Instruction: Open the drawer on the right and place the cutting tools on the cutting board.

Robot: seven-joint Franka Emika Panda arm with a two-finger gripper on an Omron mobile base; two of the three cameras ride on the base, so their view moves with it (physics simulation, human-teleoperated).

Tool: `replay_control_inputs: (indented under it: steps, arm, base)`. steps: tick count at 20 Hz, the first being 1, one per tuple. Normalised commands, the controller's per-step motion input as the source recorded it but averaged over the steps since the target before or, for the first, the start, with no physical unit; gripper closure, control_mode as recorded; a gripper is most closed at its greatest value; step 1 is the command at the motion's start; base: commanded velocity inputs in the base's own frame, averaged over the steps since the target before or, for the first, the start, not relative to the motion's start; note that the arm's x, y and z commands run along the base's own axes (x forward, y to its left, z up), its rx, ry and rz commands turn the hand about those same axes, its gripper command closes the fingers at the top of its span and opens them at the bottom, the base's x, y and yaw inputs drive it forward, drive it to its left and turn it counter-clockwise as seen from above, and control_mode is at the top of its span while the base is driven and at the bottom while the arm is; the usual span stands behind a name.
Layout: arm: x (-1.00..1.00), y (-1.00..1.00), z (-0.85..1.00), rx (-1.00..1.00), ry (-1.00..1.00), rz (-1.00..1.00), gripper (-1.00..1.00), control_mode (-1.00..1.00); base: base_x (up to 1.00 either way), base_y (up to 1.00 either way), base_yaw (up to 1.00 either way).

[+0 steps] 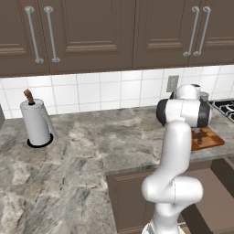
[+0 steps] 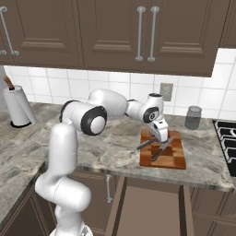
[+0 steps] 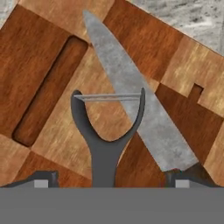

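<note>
My gripper (image 2: 161,137), jaws spread and holding nothing, hangs over the cutting board (image 2: 176,159) at centre right. Peeler (image 3: 106,131) and knife (image 3: 131,94) lie crossed on it; drawer (image 2: 147,207) below open. I judge the placing done.

Hand view close above cutting board (image 3: 52,65)

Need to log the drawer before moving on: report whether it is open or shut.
Open. In the right base view the drawer juts out under the counter edge, its inside showing, below the cutting board.
</note>
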Motion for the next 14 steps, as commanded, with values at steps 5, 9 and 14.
replay_control_inputs:
  steps: [5,9,14]
  arm:
    - [-0.68,0.17,0.29,0.0,-0.02,0.0,-1.0,-1.0]
    - [-0.77,0.32,0.21,0.0,-0.03,0.0,-1.0,-1.0]
    - [-0.73,0.24,0.21,0.0,-0.06,0.0,-1.0,-1.0]
  base:
    - [0.0,0.0,0.0]
    - [0.0,0.0,0.0]
    - [0.0,0.0,0.0]
